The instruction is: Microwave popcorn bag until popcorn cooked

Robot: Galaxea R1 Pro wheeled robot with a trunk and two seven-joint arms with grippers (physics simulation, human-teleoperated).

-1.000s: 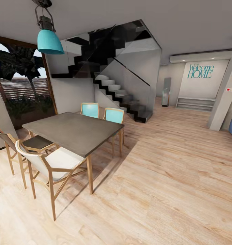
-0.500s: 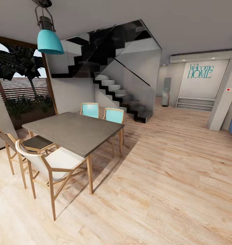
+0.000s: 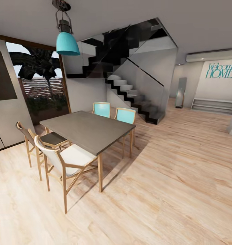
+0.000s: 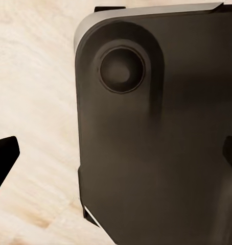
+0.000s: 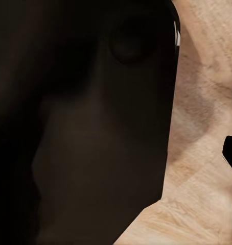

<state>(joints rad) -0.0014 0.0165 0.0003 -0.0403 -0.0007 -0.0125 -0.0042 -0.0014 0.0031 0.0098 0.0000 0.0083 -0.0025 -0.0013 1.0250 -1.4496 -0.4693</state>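
The popcorn bag, the microwave and the countertop are out of view; I am out in the dining area. In the left wrist view, my left gripper (image 4: 117, 153) hangs over the pale wood floor (image 4: 39, 102) and a dark part of my own body (image 4: 157, 153). Its black fingertips (image 4: 4, 158) sit far apart at the picture's edges, open and empty. In the right wrist view, my right gripper (image 5: 116, 153) shows one black fingertip (image 5: 231, 153) at the far edge. The other is lost against my dark body.
A grey dining table (image 3: 92, 131) with wooden legs stands ahead to the left, ringed by several chairs (image 3: 66, 160). A teal pendant lamp (image 3: 67, 42) hangs above it. Behind rises a black staircase (image 3: 136, 95). A pale fridge stands at the left edge. Open wood floor (image 3: 184, 177) stretches to the right.
The whole head picture has slid right, so the camera has turned left. A pale fridge with a dark panel has come into view at the left.
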